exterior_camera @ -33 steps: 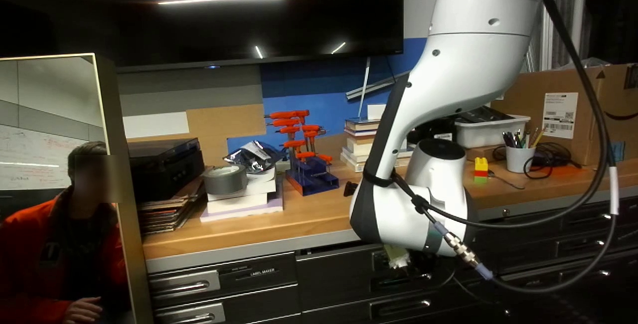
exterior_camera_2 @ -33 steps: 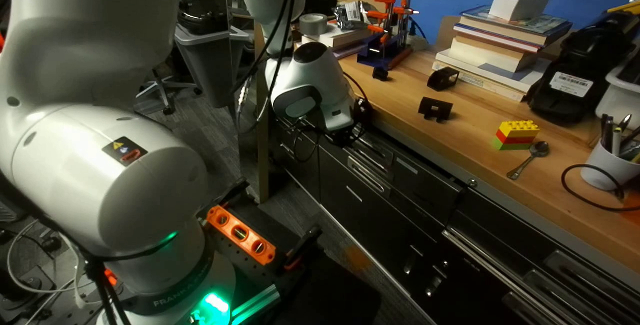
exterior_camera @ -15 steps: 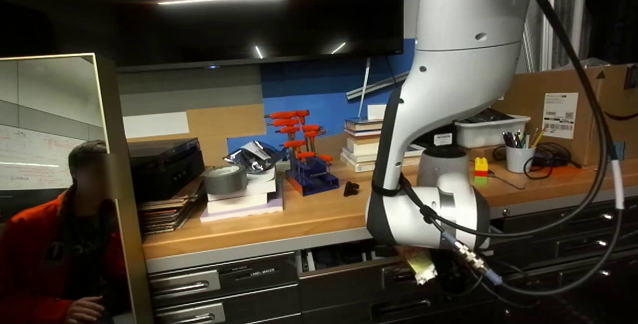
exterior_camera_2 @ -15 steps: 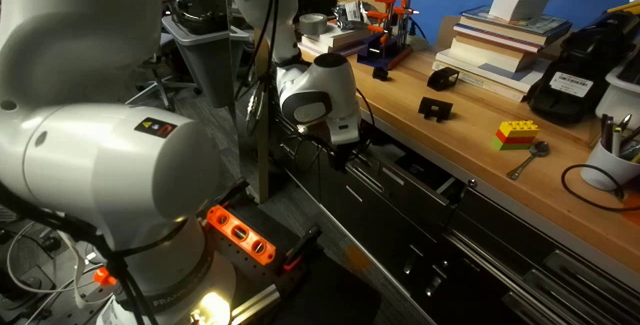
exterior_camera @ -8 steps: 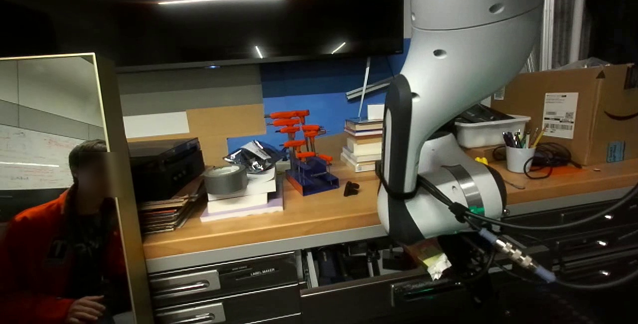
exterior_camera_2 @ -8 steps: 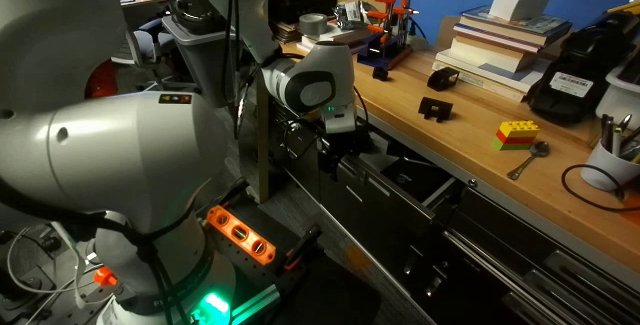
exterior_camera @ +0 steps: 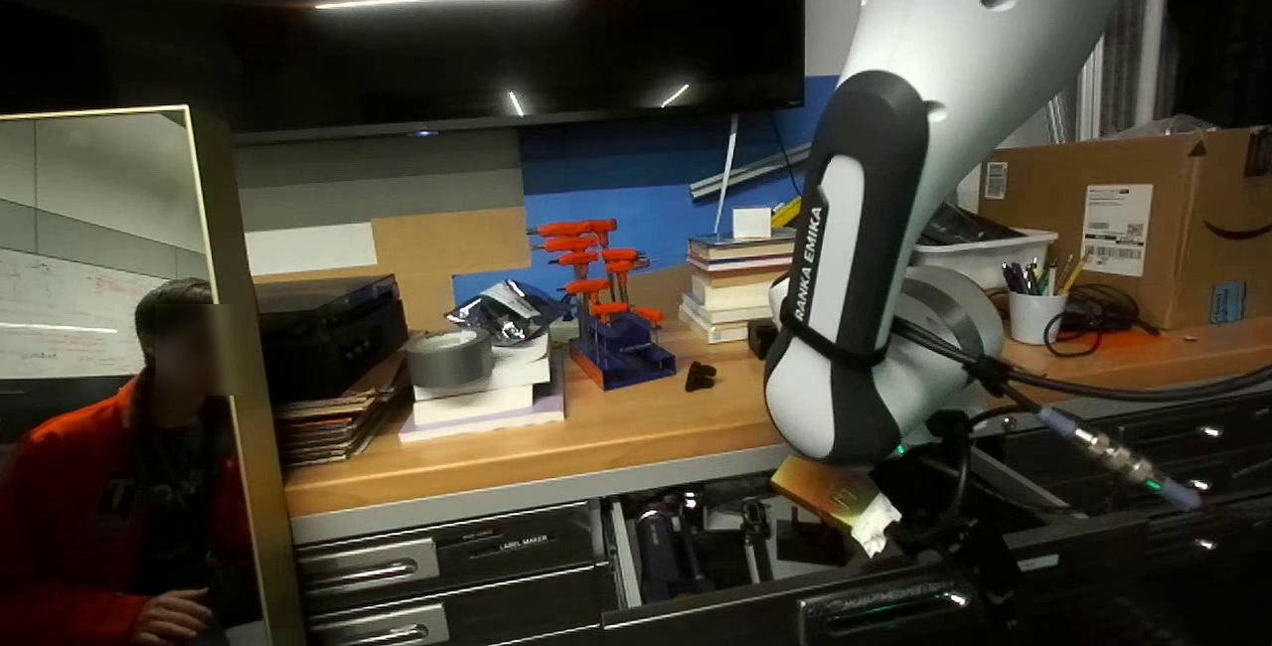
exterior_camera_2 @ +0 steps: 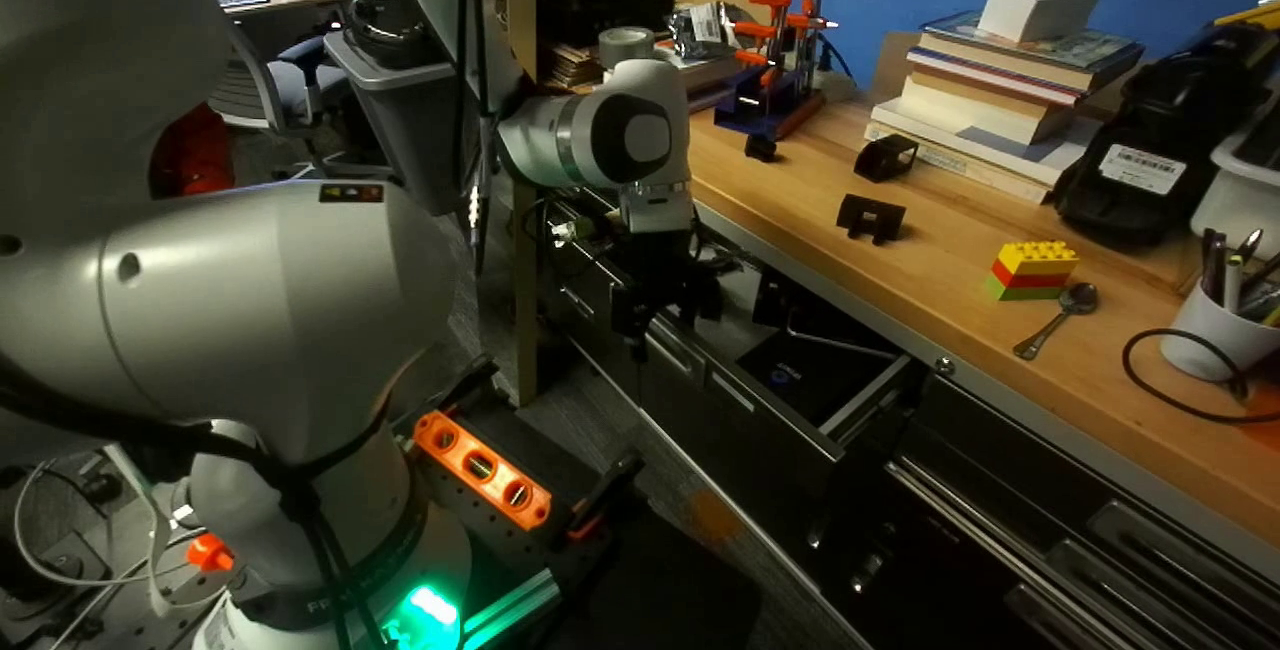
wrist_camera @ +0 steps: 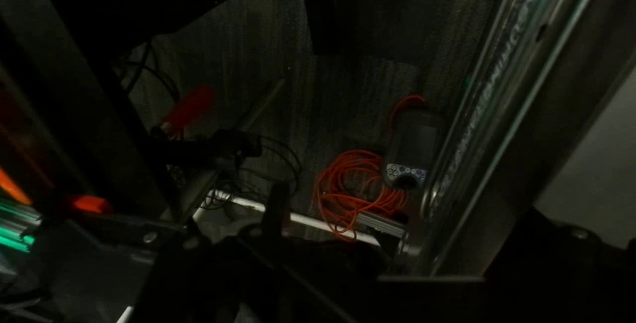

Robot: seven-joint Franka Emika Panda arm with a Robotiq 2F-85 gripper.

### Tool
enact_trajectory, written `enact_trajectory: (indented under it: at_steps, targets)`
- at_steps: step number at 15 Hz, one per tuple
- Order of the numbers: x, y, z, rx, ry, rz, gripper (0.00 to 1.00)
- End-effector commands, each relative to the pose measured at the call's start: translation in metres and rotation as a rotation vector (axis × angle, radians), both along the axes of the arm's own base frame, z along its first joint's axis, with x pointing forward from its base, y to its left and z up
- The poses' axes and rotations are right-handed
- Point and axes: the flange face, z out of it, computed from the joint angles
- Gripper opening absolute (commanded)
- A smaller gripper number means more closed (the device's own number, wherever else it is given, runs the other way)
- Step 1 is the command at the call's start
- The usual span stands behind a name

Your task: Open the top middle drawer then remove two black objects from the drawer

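The top middle drawer (exterior_camera: 720, 623) is pulled well out below the tabletop; its front also shows in an exterior view (exterior_camera_2: 770, 427). My gripper (exterior_camera_2: 672, 326) is at the drawer front, its fingers apart, one outside the front and one on the inner side. In the wrist view the gripper (wrist_camera: 412, 243) is dark, with the drawer's silver handle (wrist_camera: 477, 129) and front running between its fingers. Several dark items lie in the drawer, among them a black piece (exterior_camera: 813, 539) and a flat black box (exterior_camera_2: 805, 370). I cannot tell which are the two black objects.
The wooden tabletop (exterior_camera_2: 940, 280) overhangs the drawer's back. It holds small black pieces (exterior_camera_2: 870, 217), toy bricks (exterior_camera_2: 1033, 270), a spoon (exterior_camera_2: 1060, 318), books (exterior_camera_2: 1000, 95) and a red-handled tool rack (exterior_camera_2: 775, 100). An orange level (exterior_camera_2: 482, 467) lies by the robot base.
The drawer has gone from nearly shut to wide open, moving out from the cabinet. My gripper and arm have moved back with it, and the drawer's contents have come into view.
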Motion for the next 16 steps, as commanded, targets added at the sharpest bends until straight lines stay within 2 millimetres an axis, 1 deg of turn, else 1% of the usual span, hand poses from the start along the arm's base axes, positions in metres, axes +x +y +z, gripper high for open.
enact_trajectory:
  at_steps: [1, 5, 7, 9, 10, 13, 16]
  targets:
    - [-0.023, 0.006, 0.018, 0.014, 0.067, -0.059, 1.00]
    - [-0.047, 0.012, 0.026, 0.024, 0.112, -0.120, 1.00]
    - [-0.052, 0.014, 0.029, 0.035, 0.114, -0.129, 1.00]
    - [-0.046, 0.016, 0.037, 0.061, 0.076, -0.062, 1.00]
    - [-0.039, 0.018, 0.044, 0.089, 0.038, 0.036, 1.00]
    - [-0.019, 0.023, 0.067, 0.104, -0.018, 0.176, 1.00]
    - [-0.009, 0.030, 0.083, 0.166, -0.056, 0.308, 1.00]
